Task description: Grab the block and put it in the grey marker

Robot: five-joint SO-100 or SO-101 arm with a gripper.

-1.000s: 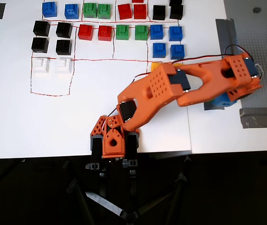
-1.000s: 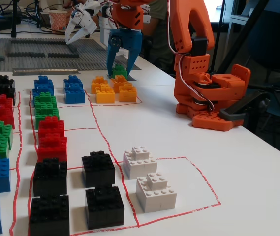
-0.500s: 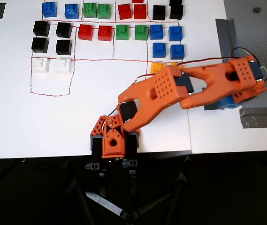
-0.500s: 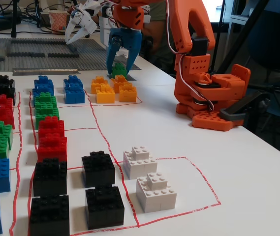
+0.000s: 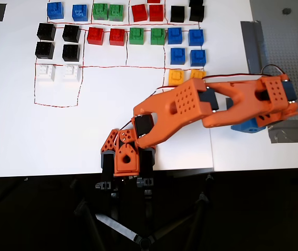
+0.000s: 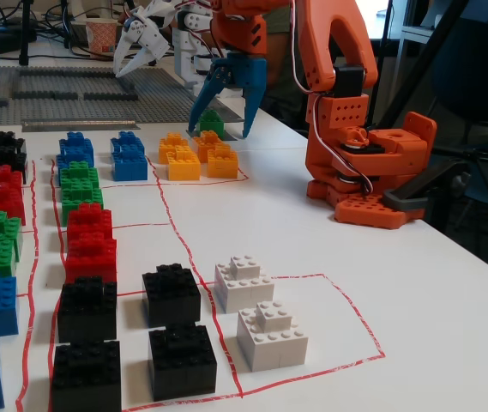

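The green block (image 6: 210, 122) stands on the table just behind the yellow bricks (image 6: 196, 154) in the fixed view. My gripper (image 6: 219, 130) hangs over it, open, its blue fingers (image 6: 202, 101) spread either side of the block and apart from it. A thin strip of the grey marker (image 6: 228, 136) shows at the block's base. From overhead, my orange arm (image 5: 190, 107) reaches right and the gripper (image 5: 245, 125) covers both block and marker.
Rows of blue, green, red and black bricks (image 5: 117, 36) fill the far left. White bricks (image 6: 256, 309) sit inside a red outline. A grey studded baseplate (image 5: 290, 47) and a grey tape strip (image 5: 290, 133) flank the gripper. Another arm's white gripper (image 6: 141, 39) hangs behind.
The fingers, earlier close around the green block, have spread wide and let it go. The gripper has shifted slightly right in both views; the block stays on the table.
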